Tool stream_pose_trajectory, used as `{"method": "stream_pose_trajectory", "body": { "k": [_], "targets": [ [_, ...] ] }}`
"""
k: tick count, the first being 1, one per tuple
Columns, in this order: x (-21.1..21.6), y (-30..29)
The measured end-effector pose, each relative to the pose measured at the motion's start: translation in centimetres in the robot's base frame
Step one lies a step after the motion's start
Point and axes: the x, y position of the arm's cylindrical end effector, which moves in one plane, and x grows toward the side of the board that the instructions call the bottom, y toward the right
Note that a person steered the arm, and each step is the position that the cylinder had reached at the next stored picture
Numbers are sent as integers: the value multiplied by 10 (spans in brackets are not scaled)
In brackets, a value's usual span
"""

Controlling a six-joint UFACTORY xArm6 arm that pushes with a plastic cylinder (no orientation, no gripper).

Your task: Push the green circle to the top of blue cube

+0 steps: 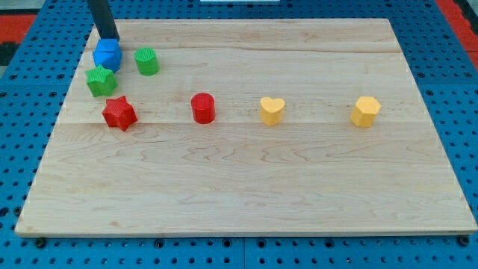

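- My tip [110, 37], the end effector of this rig, was a plain rod with no jaws to part or clamp; it stood on the bench [246, 187] near the view's top left corner.
- The tip sat just above the blue cube [107, 54], at or touching the cube's upper edge; contact could not be told for certain.
- The green circle [147, 61] lay just to the view's right of the blue cube, slightly lower than the cube's top edge, with a narrow gap between them.
- From the tip, the green circle lay down and to the view's right, so the tip stood on the wrong side for an upward push.
- In my judgement the coming move called for carrying the tip round to the circle's lower right, then pushing it up and leftward to land above the cube.
- The circle, being round, had no long axis to mind.
- A second green block [101, 81], irregular in outline, lay just below a blue triangle under the cube, with a red star [119, 113] beneath it; both lay clear of the likely path.
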Motion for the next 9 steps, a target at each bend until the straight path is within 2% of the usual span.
{"method": "stream_pose_trajectory", "body": {
  "k": [1,2,3,4,5,6,7,8,9],
  "targets": [
    [0,14],
    [0,55],
    [36,108],
    [82,129],
    [89,72],
    [73,37],
    [50,31],
    [46,44],
    [70,64]
  ]
}}
